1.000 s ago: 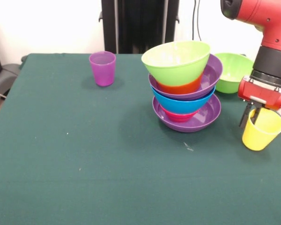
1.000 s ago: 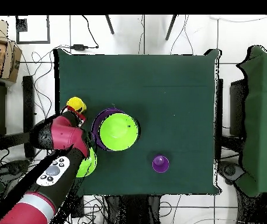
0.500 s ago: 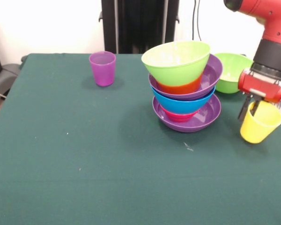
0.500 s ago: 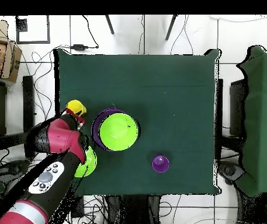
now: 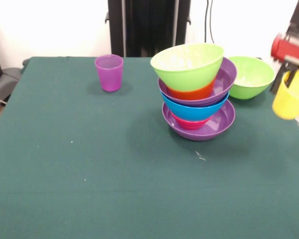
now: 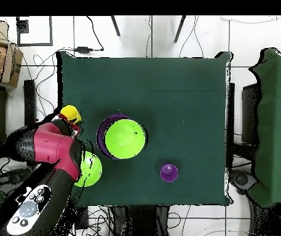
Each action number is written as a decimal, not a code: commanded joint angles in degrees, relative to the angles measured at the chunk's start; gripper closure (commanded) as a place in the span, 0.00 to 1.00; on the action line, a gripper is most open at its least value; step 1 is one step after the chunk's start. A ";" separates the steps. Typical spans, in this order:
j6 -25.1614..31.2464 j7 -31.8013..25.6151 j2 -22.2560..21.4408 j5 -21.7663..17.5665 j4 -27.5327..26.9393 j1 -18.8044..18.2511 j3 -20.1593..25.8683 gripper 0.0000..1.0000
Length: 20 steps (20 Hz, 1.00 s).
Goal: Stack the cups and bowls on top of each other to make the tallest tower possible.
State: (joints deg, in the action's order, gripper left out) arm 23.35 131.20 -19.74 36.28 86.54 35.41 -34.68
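- Six bowls make up the tower point(image 5: 197, 92) we see right of the table's middle in the front view: a wide purple bowl point(image 5: 219, 122) at the base, then red-pink, blue, a second purple, orange, and a lime green bowl point(image 5: 188, 64) on top, tilted toward the camera.
- From overhead we see the tower point(image 6: 123, 136) as a lime disc with a purple rim showing on its left.
- A second lime green bowl point(image 5: 250, 76) sits on the cloth just behind and right of the tower, apart from it.
- We find the yellow cup point(image 5: 290, 101) lifted off the table at the right edge of the front view, tilted, its rim held in the claw.
- The gripper point(image 5: 284, 84) is closed on that cup's rim; we see one dark finger point(image 5: 277, 83) outside the wall, and the red wrist block above it.
- Overhead, we see the yellow cup point(image 6: 69, 114) just inside the table's left edge, with the red arm point(image 6: 50, 147) beside it.
- A purple cup point(image 5: 109, 72) stands upright and alone left of the green table's middle, near the back edge.
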 commanded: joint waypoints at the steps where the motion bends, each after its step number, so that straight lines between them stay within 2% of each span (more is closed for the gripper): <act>1: 15.14 12.70 -6.45 -1.75 -3.85 -0.20 -1.94 1.00; 4: 17.39 11.21 -8.39 -2.41 -3.69 -0.76 -2.28 1.00; 13: 13.85 -0.29 -17.77 -5.01 6.30 -6.06 1.26 1.00; 20: 17.20 -6.49 -23.87 -8.79 8.68 -10.46 1.93 1.00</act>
State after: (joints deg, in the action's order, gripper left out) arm 33.45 131.20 -38.18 34.73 88.34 28.69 -38.91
